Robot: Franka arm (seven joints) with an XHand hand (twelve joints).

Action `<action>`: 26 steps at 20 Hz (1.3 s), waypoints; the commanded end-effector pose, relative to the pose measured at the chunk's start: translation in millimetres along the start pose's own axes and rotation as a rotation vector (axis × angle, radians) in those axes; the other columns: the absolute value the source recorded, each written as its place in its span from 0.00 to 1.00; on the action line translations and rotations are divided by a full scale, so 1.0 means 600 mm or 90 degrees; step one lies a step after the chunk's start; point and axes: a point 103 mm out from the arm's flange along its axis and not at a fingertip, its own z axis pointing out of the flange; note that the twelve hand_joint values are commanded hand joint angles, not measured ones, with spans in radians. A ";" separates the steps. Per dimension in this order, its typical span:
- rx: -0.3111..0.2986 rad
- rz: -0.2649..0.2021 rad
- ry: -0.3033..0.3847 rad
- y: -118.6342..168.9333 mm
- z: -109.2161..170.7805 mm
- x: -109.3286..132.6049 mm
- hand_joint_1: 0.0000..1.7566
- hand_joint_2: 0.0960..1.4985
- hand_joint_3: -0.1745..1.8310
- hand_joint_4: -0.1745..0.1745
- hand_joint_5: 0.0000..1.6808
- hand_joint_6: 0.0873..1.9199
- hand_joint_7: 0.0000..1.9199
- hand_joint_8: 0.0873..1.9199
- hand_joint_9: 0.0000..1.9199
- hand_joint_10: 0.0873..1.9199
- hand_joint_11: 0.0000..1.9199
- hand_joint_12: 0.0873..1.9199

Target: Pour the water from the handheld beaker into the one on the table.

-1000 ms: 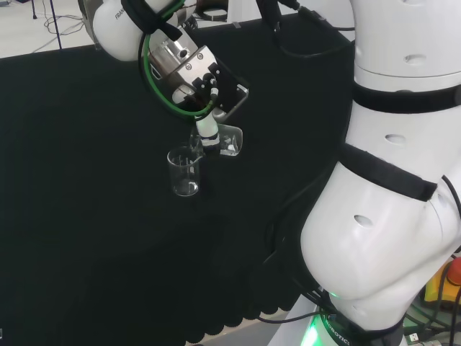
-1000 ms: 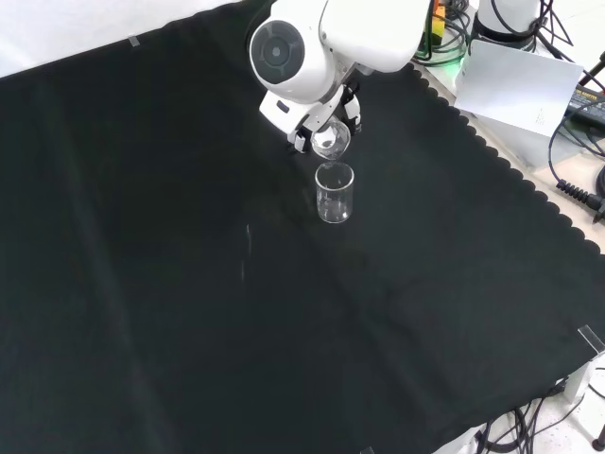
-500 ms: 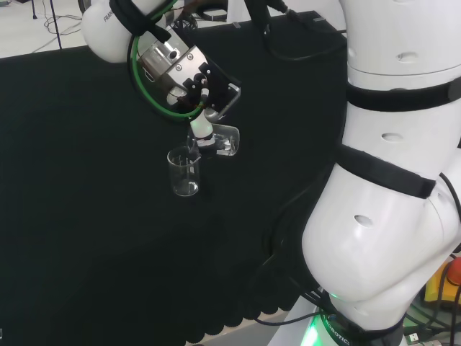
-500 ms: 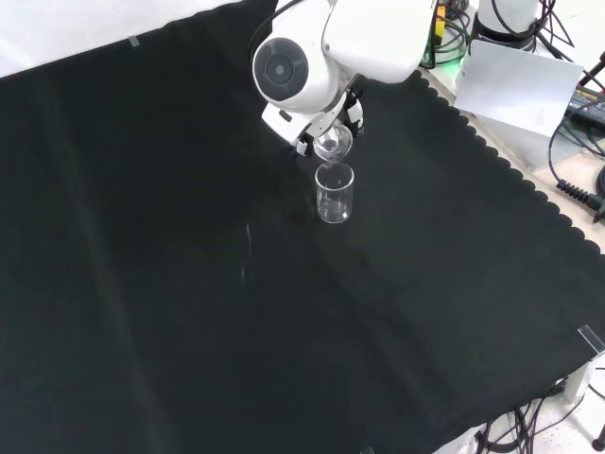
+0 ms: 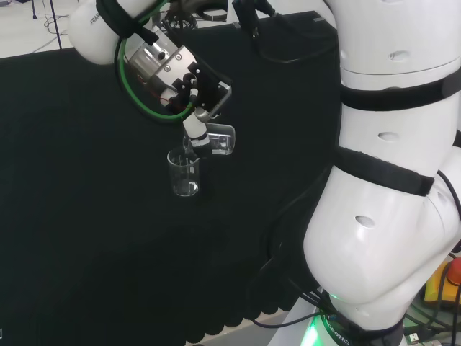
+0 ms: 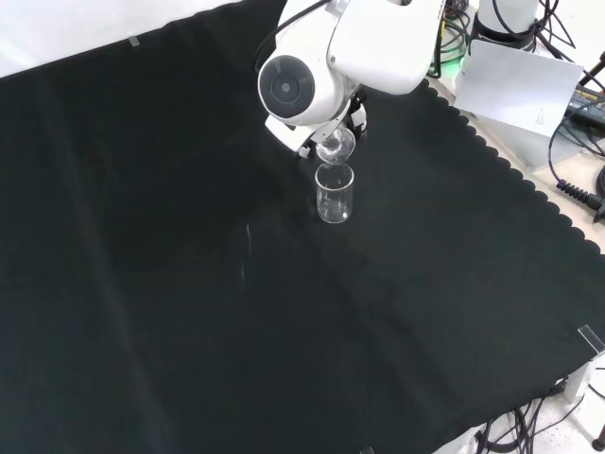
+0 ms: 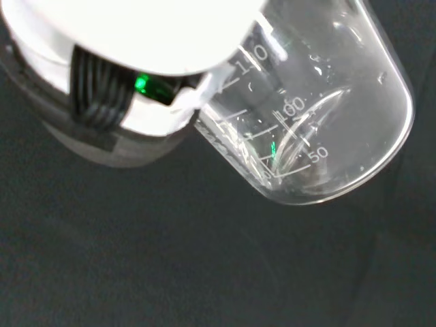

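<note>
1. Clear glass is what I hold: my hand (image 5: 196,133) is curled round the handheld beaker (image 5: 218,140), which lies tipped almost on its side in the head view, its mouth just above the beaker on the counter (image 5: 184,172).
2. That second beaker (image 6: 335,193) stands upright on the black cloth (image 6: 189,284), right under the tipped one (image 6: 335,146).
3. I think I am in the pouring step (near its end, maybe).
4. Next I should hold the mouth over the rim, then tip back slowly so nothing drips on the cloth.
5. I cannot make out a stream of water.
6. My big white arm link (image 6: 298,87) hides most of my hand in the front view.
7. In the wrist view, the held beaker (image 7: 320,116) looks nearly empty, but it is hard to tell.
</note>
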 end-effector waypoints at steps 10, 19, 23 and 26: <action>0.045 0.034 -0.033 -0.005 -0.017 0.018 0.73 0.33 0.60 0.00 0.64 0.58 0.60 0.57 0.78 0.50 0.62 0.43; 0.072 0.035 -0.049 -0.003 -0.018 0.022 0.73 0.32 0.60 0.00 0.64 0.58 0.60 0.58 0.78 0.50 0.62 0.44; 0.081 0.038 -0.052 -0.003 -0.018 0.020 0.73 0.32 0.60 0.00 0.64 0.59 0.60 0.58 0.78 0.50 0.62 0.44; 0.084 0.040 -0.053 -0.002 -0.016 0.018 0.73 0.32 0.60 0.00 0.64 0.59 0.60 0.58 0.78 0.50 0.62 0.44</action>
